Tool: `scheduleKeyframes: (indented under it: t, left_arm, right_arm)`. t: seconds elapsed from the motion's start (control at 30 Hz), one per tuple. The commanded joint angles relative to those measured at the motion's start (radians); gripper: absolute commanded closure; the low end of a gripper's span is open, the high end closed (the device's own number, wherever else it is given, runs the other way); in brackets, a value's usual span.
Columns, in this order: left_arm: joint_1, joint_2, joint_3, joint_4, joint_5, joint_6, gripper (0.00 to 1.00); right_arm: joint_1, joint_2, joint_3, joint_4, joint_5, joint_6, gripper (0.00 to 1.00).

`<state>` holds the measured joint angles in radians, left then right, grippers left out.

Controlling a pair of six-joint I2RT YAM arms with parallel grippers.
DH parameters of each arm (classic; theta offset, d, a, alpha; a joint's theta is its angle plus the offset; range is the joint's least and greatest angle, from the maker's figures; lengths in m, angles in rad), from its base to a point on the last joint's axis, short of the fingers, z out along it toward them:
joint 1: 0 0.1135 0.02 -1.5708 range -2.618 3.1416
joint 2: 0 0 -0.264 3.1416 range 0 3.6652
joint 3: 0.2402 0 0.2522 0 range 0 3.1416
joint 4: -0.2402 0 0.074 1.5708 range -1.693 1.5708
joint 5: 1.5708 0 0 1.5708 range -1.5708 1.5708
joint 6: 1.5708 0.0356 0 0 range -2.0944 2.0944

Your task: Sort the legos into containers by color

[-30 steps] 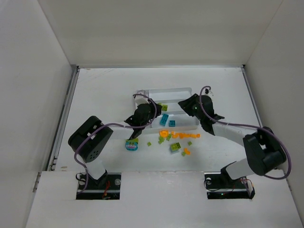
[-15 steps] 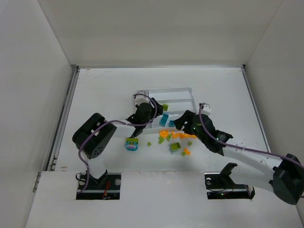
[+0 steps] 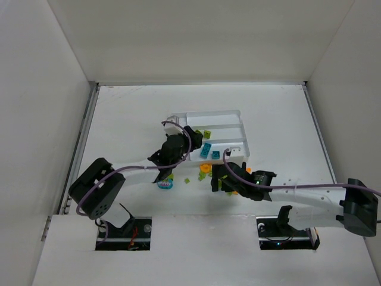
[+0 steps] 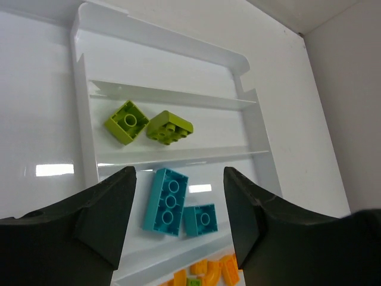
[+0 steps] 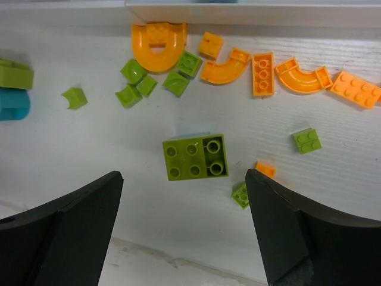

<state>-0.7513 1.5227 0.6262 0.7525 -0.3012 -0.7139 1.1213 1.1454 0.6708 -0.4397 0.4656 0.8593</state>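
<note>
The white tray (image 3: 209, 113) lies mid-table, its containers running side by side (image 4: 83, 89). One section holds two lime green legos (image 4: 127, 121) (image 4: 170, 127); the one beside it holds two teal legos (image 4: 166, 201) (image 4: 200, 219). My left gripper (image 4: 178, 199) (image 3: 189, 143) hovers open above the teal pair, holding nothing. Loose orange legos (image 5: 262, 74) and small green ones (image 5: 136, 89) lie in front of the tray. My right gripper (image 5: 183, 190) (image 3: 218, 179) is open over a large lime green lego (image 5: 195, 157), apart from it.
A teal and green block (image 3: 165, 182) (image 5: 12, 101) sits left of the loose pile. A tiny orange piece (image 5: 265, 170) and a small green piece (image 5: 241, 194) lie beside the large green lego. The tray's front wall (image 5: 250, 8) borders the pile. White walls enclose the table.
Both grippers have opened. The right arm swung back from over the tray to the loose pile in front of it. The left arm drew back a little and rose.
</note>
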Motion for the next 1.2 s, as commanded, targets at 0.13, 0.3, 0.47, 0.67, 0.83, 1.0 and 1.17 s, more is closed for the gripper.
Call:
scheduleKeyframes:
  t: [0.13,0.3,0.47,0.67,0.83,1.0,1.17]
  left_arm:
    - [-0.019,-0.183,-0.114,-0.056,-0.012,0.014,0.43]
    - [-0.027,-0.248,-0.152,-0.093,-0.009,0.007,0.43]
    - [-0.045,-0.282,-0.172,-0.131,-0.004,-0.002,0.44]
    - [-0.072,-0.306,-0.195,-0.169,-0.004,-0.018,0.44]
    - [-0.078,-0.325,-0.203,-0.194,-0.004,-0.022,0.44]
    - [-0.084,-0.352,-0.191,-0.209,0.008,-0.032,0.43]
    - [-0.050,-0.403,-0.168,-0.231,0.068,-0.122,0.43]
  right_arm:
    - [0.010,0.111,0.072,-0.044,0.042,-0.009,0.15]
    - [0.002,0.174,0.082,0.013,0.024,-0.029,0.21]
    - [0.002,0.215,0.088,0.045,0.030,-0.028,0.25]
    - [-0.019,0.235,0.075,0.081,0.033,-0.019,0.36]
    - [-0.027,0.215,0.066,0.098,0.047,-0.011,0.54]
    - [-0.036,0.156,0.062,0.101,0.044,-0.011,0.61]
    - [-0.120,0.021,0.049,0.186,-0.022,-0.031,0.61]
